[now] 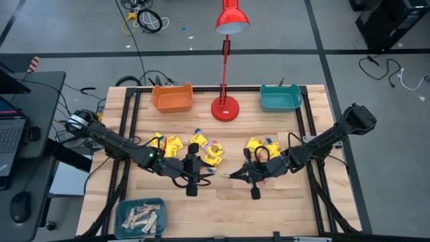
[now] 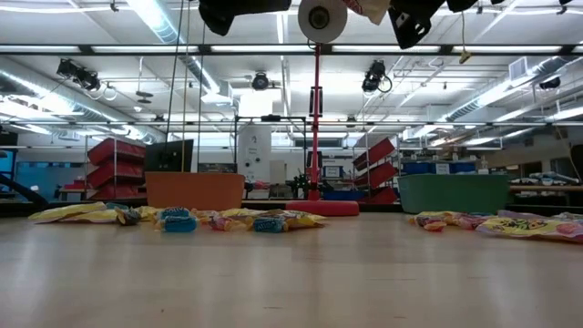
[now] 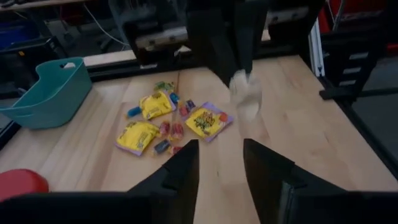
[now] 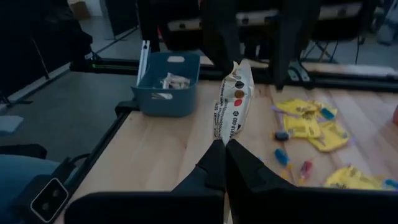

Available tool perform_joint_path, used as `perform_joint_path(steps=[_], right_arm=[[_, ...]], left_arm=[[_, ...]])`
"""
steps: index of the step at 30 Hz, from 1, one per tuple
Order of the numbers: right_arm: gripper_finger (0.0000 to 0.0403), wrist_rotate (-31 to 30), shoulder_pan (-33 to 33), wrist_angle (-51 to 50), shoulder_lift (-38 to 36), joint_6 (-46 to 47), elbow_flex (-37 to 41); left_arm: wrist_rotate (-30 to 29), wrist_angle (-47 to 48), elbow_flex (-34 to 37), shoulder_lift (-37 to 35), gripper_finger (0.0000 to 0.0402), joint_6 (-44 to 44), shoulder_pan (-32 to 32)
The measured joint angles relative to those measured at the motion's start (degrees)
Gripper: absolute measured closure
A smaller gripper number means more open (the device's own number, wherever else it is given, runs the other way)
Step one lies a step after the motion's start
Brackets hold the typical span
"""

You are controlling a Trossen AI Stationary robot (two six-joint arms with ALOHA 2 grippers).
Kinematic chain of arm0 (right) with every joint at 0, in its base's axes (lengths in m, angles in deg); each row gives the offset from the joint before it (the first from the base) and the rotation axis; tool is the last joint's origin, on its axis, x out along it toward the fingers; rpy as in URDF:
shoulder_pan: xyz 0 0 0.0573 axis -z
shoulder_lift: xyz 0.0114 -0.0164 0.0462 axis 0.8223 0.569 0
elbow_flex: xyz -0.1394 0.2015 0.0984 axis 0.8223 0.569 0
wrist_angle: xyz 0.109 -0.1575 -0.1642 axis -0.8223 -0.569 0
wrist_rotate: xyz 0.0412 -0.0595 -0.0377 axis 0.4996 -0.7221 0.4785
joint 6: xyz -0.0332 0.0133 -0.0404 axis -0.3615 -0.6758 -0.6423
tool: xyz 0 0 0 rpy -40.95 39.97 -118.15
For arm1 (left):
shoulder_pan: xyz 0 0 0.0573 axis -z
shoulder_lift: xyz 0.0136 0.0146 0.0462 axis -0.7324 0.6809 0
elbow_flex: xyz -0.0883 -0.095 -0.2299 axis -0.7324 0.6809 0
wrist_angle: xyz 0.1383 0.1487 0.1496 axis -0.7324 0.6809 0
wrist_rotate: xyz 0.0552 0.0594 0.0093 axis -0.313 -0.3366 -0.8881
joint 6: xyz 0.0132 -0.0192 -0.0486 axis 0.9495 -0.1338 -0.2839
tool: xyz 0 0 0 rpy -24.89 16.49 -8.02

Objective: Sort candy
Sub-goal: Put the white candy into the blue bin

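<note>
The wooden bench [image 1: 215, 202] carried the whole job, and by the look of it the sorting was only begun: most of the candy lay loose in two scatters, a left group [image 1: 191, 146] of yellow packets and small coloured pieces beside the left arm and a right group [image 1: 262, 147] near the right arm. Three bins stood ready. The blue bin [image 1: 140, 218] at the near left corner held a heap of pale beige bars; the orange bin [image 1: 173, 98] and the teal bin [image 1: 280, 97] at the far edge, on either side of the red lamp [image 1: 226, 107], showed nothing inside from above. The two arms met over the middle of the bench. The right tool [image 4: 225, 151] was closed tight on the end of a pale bar [image 4: 233, 99] with dark and red print, holding it up in the air between the arms. The left tool [image 3: 221, 149] faced it with its fingers spread apart and nothing between them, the same bar hanging just beyond. I judged the yellow packets and little pieces as still unsorted.
</note>
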Motion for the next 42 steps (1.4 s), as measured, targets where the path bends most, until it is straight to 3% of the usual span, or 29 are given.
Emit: perform_joint_path(steps=[16,34,37,42], right_arm=[[0.0403,-0.47,0.51,1.16,0.01,-6.99,0.0],[0.0403,-1.33,1.08,0.85,0.01,-7.18,0.0],[0.0403,-1.33,1.08,0.85,0.01,-7.18,0.0],[0.0403,-1.33,1.08,0.79,0.01,-7.18,0.0]], left_arm=[[1.97,-11.19,0.0,4.36,0.0249,1.47,-0.66],[2.96,-12.31,0.0,4.32,0.0251,0.86,-0.76],[2.89,-12.29,0.0,4.33,0.0272,0.86,-0.76],[2.8,-12.26,0.0,4.32,0.0348,0.86,-0.76]])
